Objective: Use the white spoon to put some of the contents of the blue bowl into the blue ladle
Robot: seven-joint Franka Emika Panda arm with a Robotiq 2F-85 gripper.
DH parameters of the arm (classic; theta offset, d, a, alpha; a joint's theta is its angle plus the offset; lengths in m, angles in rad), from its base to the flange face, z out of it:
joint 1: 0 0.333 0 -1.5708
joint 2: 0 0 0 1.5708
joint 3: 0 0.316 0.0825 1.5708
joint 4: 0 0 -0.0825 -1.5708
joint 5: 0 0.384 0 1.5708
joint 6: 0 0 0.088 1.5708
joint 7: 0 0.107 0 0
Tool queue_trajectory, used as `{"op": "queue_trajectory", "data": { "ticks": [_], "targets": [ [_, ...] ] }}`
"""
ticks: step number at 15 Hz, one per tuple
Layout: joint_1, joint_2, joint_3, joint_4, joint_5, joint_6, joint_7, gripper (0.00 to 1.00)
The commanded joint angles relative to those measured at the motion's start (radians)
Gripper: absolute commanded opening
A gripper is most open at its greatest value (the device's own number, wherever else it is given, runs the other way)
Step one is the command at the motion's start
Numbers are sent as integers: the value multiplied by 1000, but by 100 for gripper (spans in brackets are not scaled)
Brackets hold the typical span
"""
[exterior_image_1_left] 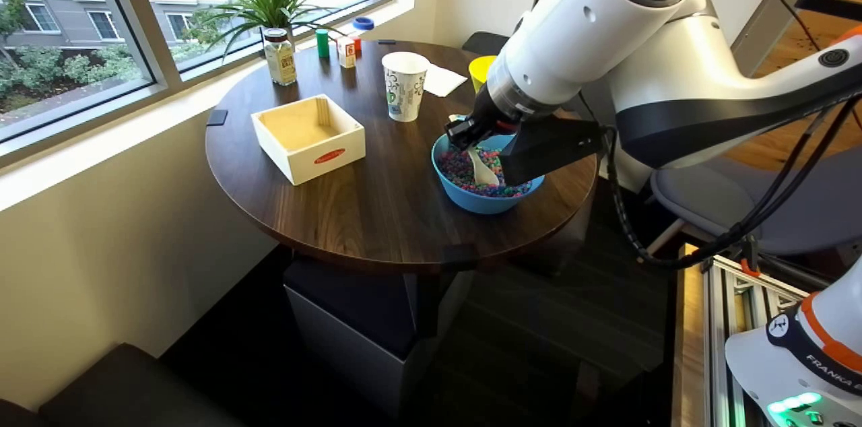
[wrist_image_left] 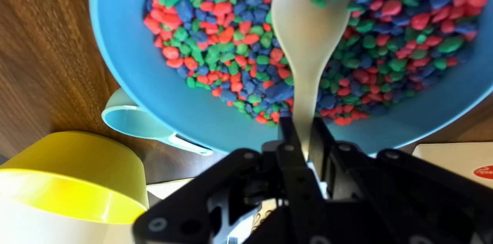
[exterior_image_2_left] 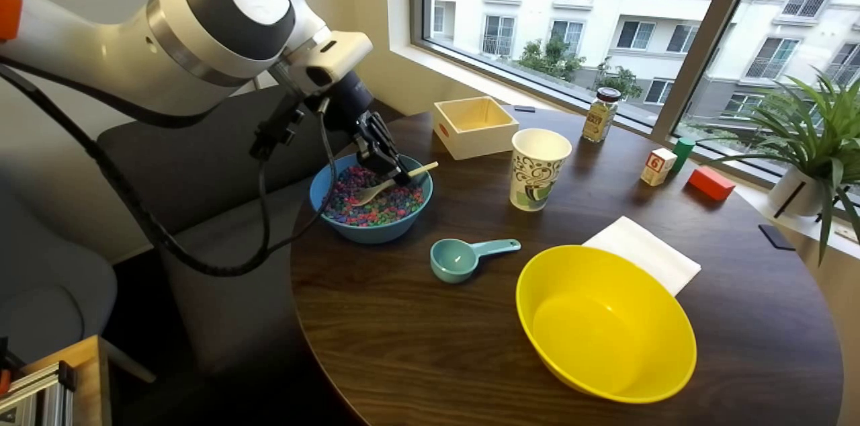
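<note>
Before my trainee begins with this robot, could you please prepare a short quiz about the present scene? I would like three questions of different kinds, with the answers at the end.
1. Open question: which thing does the gripper hold?

2. Choose one: which colours do the pieces in the blue bowl show?
a) black and white
b) red, green and blue
c) only yellow

3. True or false: the blue ladle rests on the table, outside the blue bowl.

Key
1: the white spoon, whose scoop end is among the pieces
2: b
3: true
</note>
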Motion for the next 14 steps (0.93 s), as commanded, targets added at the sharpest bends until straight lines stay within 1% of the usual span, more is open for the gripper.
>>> {"op": "queue_trajectory", "data": {
  "ticks": [1,3,10,14],
  "targets": [
    [8,13,-6,8,21,-29,6,3],
    [3,13,-15,15,44,-24,-7,3],
    [-8,4,-43,34,229,-14,-99,3],
    [-14,-9,-50,53,277,-35,-120,3]
  ]
}}
